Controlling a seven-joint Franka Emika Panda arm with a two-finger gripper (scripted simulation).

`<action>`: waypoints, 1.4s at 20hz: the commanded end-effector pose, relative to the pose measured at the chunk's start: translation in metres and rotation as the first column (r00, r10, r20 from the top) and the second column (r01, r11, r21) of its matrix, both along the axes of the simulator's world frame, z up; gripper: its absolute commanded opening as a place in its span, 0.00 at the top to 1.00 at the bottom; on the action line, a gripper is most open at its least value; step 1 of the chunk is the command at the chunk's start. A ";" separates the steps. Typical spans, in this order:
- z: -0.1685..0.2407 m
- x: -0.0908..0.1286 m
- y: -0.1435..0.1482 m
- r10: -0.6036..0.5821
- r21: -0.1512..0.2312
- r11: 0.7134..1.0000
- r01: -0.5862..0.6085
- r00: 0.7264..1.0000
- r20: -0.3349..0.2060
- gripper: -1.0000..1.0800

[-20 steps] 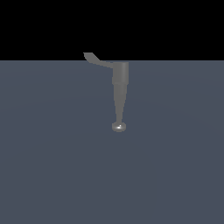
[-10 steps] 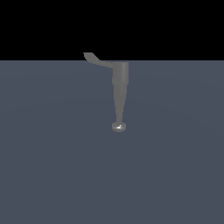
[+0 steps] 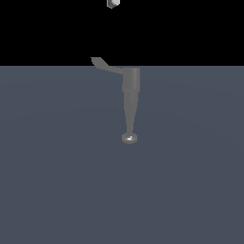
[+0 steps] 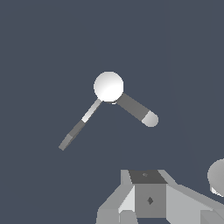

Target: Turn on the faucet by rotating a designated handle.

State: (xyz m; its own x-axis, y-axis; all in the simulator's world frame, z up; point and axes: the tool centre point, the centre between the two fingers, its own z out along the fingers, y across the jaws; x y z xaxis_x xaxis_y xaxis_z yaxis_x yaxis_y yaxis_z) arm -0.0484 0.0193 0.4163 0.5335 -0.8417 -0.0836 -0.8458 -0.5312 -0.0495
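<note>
The faucet (image 3: 130, 95) stands on a flat slate-grey floor (image 3: 57, 181) in the exterior view, its stepped cylindrical body uppermost in the picture and tapering downward through a thin neck to a small shiny round knob (image 3: 129, 138). The handle (image 3: 106, 65), a thin flat grey lever, juts from the top of the body toward the exterior view's left, and its widened, bent tip rises just past the edge where the floor meets the black background.

At the very top edge of that view, above the handle and well apart from it, a small white and grey piece of the gripper (image 3: 113, 3) pokes into the picture. Only this scrap shows, so nothing of the fingers can be read there.

The wrist view looks at the faucet (image 4: 108, 86) end on: the top of the body appears as a bright white disc. Two arms spread from it. One is the thin lever, the handle (image 4: 79, 125), pale near the disc and darker toward its angled tip. The other is thicker, dark grey with a rounded pale end (image 4: 150, 118), the neck seen foreshortened.

Grey and white blocks of the gripper (image 4: 146, 197) fill the near edge of the wrist view, clear of the faucet and touching nothing. The fingertips lie outside the picture, so I cannot tell whether the gripper is open or closed
</note>
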 end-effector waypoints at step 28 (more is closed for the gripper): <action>-0.109 0.112 0.047 -0.568 -0.091 0.820 0.565 0.823 -0.003 1.00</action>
